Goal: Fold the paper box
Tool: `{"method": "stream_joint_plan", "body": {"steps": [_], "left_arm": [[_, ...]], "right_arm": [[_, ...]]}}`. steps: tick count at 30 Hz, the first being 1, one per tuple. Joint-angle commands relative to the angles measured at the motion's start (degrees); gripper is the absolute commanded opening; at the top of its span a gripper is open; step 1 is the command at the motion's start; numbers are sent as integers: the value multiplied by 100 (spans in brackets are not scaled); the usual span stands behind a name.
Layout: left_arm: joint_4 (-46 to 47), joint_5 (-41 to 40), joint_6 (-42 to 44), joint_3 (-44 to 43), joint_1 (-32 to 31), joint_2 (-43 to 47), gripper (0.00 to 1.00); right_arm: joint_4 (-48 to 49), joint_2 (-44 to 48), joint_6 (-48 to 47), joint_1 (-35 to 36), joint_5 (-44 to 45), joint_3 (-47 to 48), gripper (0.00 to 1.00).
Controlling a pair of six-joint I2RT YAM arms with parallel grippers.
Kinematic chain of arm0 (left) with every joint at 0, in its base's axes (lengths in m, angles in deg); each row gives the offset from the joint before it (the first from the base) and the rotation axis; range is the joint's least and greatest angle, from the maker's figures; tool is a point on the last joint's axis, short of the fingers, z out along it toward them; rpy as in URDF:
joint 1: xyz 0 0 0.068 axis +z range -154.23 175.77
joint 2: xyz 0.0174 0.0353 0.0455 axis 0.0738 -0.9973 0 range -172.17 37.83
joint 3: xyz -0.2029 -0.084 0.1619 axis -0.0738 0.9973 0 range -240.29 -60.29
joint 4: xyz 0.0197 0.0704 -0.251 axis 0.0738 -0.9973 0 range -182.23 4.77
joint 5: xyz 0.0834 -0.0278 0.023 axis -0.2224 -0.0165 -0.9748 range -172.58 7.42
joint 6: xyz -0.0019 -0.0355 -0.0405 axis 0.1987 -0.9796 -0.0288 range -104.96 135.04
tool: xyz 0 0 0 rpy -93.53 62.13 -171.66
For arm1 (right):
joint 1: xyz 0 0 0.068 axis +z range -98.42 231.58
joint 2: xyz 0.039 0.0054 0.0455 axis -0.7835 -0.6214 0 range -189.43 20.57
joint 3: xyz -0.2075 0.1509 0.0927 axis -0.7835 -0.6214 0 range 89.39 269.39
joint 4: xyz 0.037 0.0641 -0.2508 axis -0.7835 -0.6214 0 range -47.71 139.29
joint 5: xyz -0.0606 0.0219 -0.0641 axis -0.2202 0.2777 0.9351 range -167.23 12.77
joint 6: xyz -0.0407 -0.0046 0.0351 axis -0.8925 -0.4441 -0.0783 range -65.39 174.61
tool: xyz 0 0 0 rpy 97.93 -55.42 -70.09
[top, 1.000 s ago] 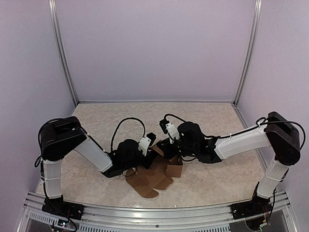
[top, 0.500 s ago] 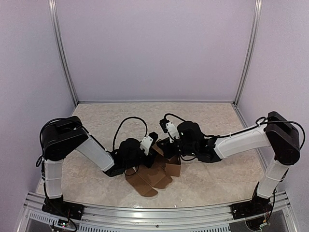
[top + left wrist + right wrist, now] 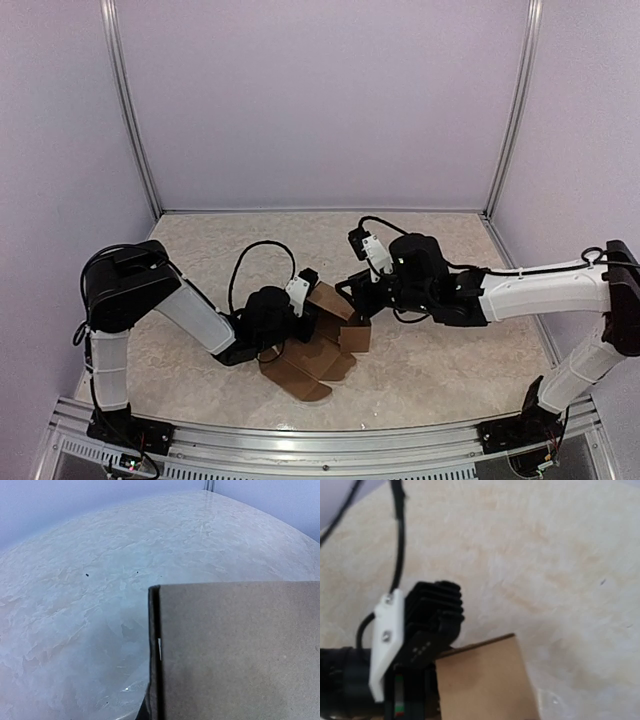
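Rightward and back toward the wall the right gripper [image 3: 352,292] has drawn since a second ago. It has come off the middle of the box [image 3: 318,358] to sit just beside a raised flap [image 3: 332,299]. It is partly open and still spreading, though its own camera shows none of its fingers.

The left gripper [image 3: 312,288] has closed meanwhile and is pinching that flap at its left edge. The flap stands tilted up off the rest of the sheet — in the left wrist view it fills the lower right as a plain brown panel. The rest of the box lies partly folded on the bench [image 3: 440,365], between the two arms and nearer the front edge, with its rounded flaps spread toward the front-left.
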Motion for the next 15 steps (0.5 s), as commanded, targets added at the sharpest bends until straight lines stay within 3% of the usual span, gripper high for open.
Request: {"method": "stream_joint_plan", "body": {"steps": [1, 9, 15], "left_arm": [[-348, -323, -194, 114, 43, 169, 0], [-581, -425, -385, 51, 43, 178, 0], [-624, -453, -487, 32, 23, 195, 0]], "right_arm": [[-534, 760, -135, 29, 294, -437, 40], [-607, 2010, -154, 28, 358, -1577, 50], [-82, 2064, 28, 26, 194, -2213, 52]]}}
